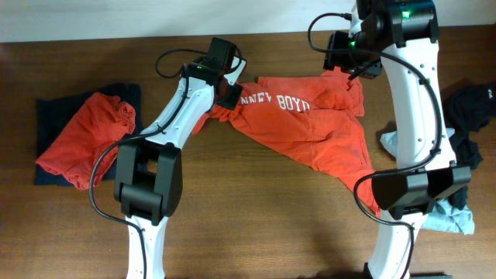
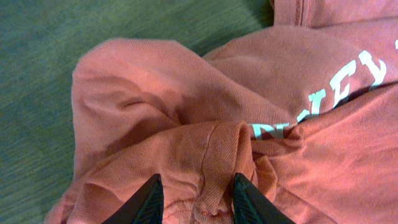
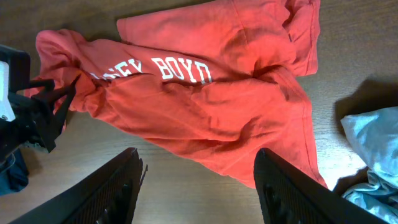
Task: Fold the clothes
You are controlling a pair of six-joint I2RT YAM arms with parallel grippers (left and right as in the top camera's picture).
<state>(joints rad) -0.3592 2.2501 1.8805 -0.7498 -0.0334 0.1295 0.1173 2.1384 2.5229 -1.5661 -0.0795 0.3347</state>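
Slippage is judged the chief risk. A bunched ridge of the red-orange T-shirt (image 1: pixel 310 132) is straddled by the fingers (image 2: pixel 152 202) of the left gripper (image 2: pixel 199 200), set fairly narrow. Only a thin roll of cloth is seen between them, and whether it is truly pinched cannot be told. If the cloth is lifted on so shallow a hold, it may be dropped, or a single layer may be pulled and the shirt twisted.

The right gripper (image 3: pixel 199 154) is poised above the shirt's end nearer the right edge, fingers wide and nothing between them. A pull from the left alone could therefore drag the whole shirt across the tabletop (image 1: pixel 256 225).

The shirt is laid crumpled at the middle, toward the far edge. Its white lettering is partly swallowed by folds and one sleeve is wadded up. A second red-orange garment (image 1: pixel 85 139) is spread on a navy garment (image 1: pixel 46 116) near the left edge. A black garment (image 1: pixel 473 108) and a grey-blue garment (image 1: pixel 457 221) are heaped at the right edge.
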